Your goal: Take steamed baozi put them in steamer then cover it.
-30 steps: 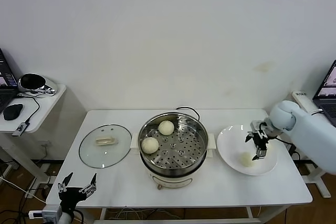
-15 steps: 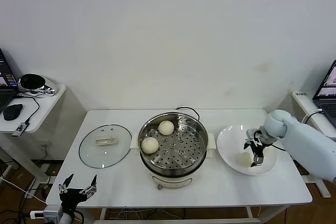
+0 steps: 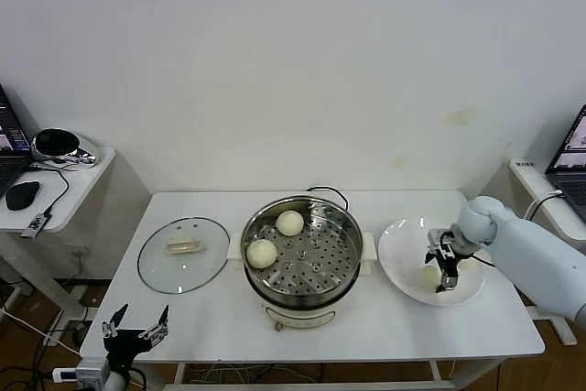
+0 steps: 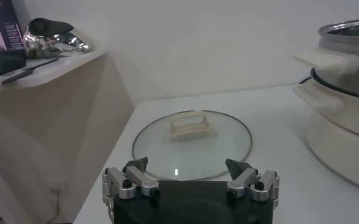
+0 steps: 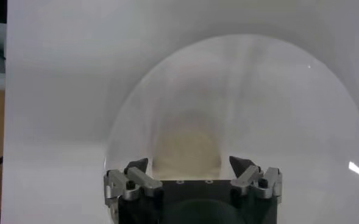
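While my right gripper (image 3: 443, 267) hung low over the white plate (image 3: 403, 243), its fingers stood apart on either side of a baozi (image 5: 187, 148), not yet clamped on it. Two more baozi (image 3: 262, 253) lay inside the steamer (image 3: 305, 254). My left gripper (image 3: 135, 329) waited wide open, empty, by the table's (image 3: 220, 318) near left corner.

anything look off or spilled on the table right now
Nothing stands out. Two baozi sit in the open steamer, the glass lid lies flat beside it, and the right gripper is at a bun on the plate.
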